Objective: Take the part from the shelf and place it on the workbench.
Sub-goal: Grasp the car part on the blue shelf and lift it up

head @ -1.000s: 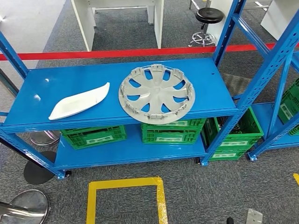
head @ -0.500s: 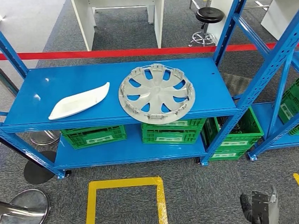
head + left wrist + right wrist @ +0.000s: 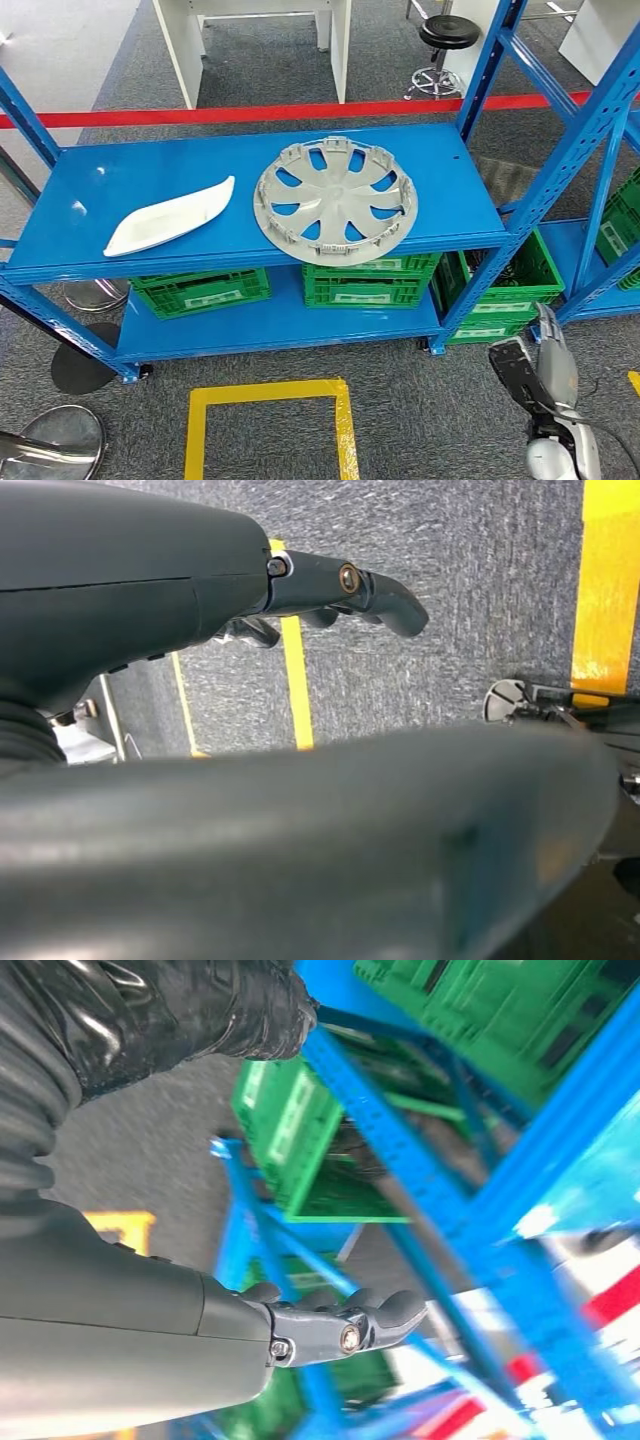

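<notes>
The right hand (image 3: 545, 372) is raised at the lower right of the head view, over the grey carpet (image 3: 423, 420), with its fingers together and nothing in them. In the right wrist view the same hand (image 3: 332, 1325) reaches out with straight fingers, holding nothing, toward blue posts and green crates.

The hubcap (image 3: 335, 200) lies flat on the top board of the blue shelf (image 3: 226, 160), well ahead of the right hand and to its left, untouched. Further left of it, on the same board, lies a white trim piece (image 3: 169, 217), apart from the hubcap.

Green crates (image 3: 362, 280) sit on the lower board under the hubcap; another crate (image 3: 504, 290) stands just ahead of the right hand, beyond the shelf's post.

The left hand (image 3: 332, 585) hangs over the carpet with its fingers stretched out and nothing held, above yellow tape (image 3: 296, 680).

A yellow tape square (image 3: 268, 425) marks the floor to the left of the right hand, before the shelf. Red tape (image 3: 226, 114) runs behind the shelf, and a stool (image 3: 447, 40) stands beyond it.
</notes>
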`<state>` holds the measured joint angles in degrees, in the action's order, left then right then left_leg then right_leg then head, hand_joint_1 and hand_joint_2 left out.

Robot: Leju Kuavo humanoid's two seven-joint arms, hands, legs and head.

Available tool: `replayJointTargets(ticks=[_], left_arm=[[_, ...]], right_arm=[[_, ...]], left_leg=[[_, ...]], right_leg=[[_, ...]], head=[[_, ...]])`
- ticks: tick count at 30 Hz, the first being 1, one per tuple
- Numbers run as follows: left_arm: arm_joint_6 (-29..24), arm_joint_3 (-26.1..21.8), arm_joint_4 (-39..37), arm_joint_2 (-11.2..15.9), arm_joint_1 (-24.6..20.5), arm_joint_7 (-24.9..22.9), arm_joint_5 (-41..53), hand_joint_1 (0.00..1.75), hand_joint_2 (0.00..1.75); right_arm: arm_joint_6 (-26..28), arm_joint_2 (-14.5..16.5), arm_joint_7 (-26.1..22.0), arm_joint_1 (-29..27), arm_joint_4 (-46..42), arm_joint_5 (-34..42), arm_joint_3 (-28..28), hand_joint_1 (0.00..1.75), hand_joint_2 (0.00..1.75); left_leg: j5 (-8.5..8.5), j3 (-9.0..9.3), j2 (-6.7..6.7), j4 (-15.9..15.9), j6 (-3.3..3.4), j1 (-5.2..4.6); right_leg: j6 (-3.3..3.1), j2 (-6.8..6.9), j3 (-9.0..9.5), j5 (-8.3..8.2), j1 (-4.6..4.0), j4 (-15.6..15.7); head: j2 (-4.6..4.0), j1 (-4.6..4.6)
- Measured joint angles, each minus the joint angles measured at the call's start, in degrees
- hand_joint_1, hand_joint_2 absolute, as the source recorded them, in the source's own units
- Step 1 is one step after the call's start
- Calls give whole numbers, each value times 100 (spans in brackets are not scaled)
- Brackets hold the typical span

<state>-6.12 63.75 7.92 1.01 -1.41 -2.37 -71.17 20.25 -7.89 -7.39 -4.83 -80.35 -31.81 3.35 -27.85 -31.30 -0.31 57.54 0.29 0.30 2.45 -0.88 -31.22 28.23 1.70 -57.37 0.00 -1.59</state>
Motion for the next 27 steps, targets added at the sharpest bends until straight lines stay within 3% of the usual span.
replayJointTargets(ticks=[12, 26, 27], left_arm=[[57, 334, -85, 56, -19, 104, -417, 0, 0], [-45, 785, -223, 154, -64, 972, -820, 0, 0], [-57, 801, -238, 155, -66, 993, -856, 0, 44]], right_arm=[[-1131, -833, 955, 833, -416, -1277, -1293, 0, 175], [-2372, -1483, 2073, 1476, -755, -2813, -2518, 0, 175], [-2364, -1507, 2122, 1453, -838, -2896, -2543, 0, 175]], left_leg=[[1, -2, 0, 1, 2, 0], [1, -7, -1, 2, 2, 0], [1, -7, -1, 2, 2, 0]], right_leg=[[0, 1, -2, 0, 0, -1], [0, 1, -12, 0, 0, -3], [0, 2, -12, 0, 0, -3]], head=[[0, 1], [0, 1], [0, 1]])
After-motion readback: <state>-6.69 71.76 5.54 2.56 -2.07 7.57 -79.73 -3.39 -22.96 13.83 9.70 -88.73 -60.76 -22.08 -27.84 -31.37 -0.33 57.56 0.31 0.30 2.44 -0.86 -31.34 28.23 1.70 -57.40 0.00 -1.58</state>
